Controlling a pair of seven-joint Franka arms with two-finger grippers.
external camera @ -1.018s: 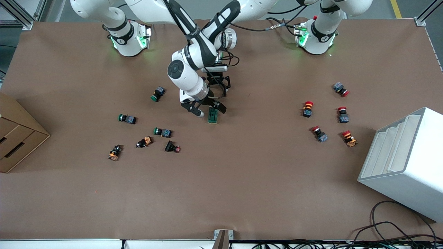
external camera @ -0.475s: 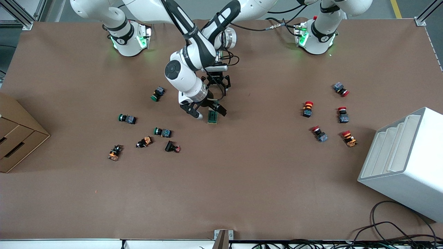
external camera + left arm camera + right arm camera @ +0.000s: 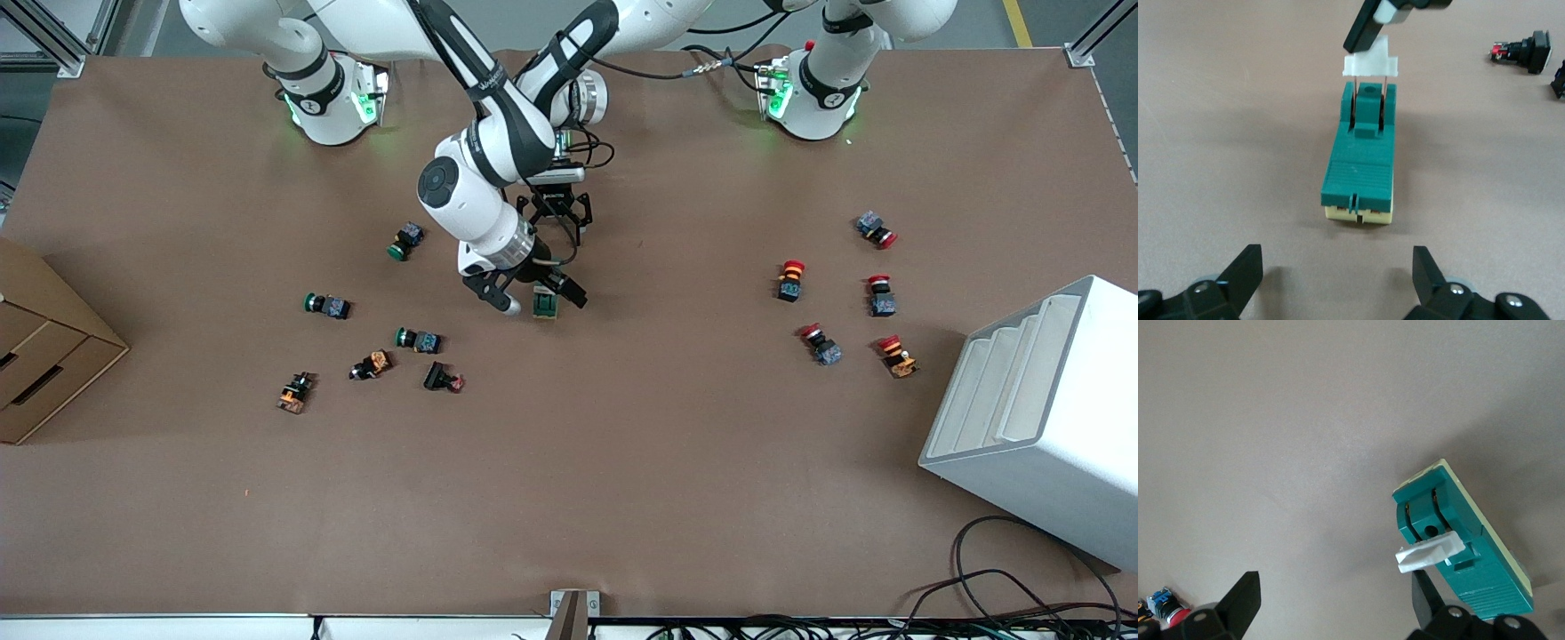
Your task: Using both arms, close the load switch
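Centrally on the brown worktop [image 3: 622,498] lies the load switch [image 3: 545,305], a dark-green block on a cream base with its white lever [image 3: 1369,63] raised on two thin metal blades. The lever is not yet down, so the closing stroke itself appears to be what is left of the task.

The right gripper [image 3: 533,295] is at the switch with its fingers spread; in the left wrist view one of its fingers [image 3: 1362,30] touches or nearly touches the lever's top edge, and in the right wrist view the lever sits just beside one finger [image 3: 1426,600], with the green body outside the gap rather than between the fingers.

The left gripper [image 3: 1338,280] hovers low at the switch's end away from the lever, fingers spread wide and apart from the block, which lies ahead of the gap. Judged from this, bracing the body is also still to come.

Whether the right finger actually bears on the lever cannot be settled. In the front view the right arm's gripper covers part of the switch. Both wrist views show their own fingertips.
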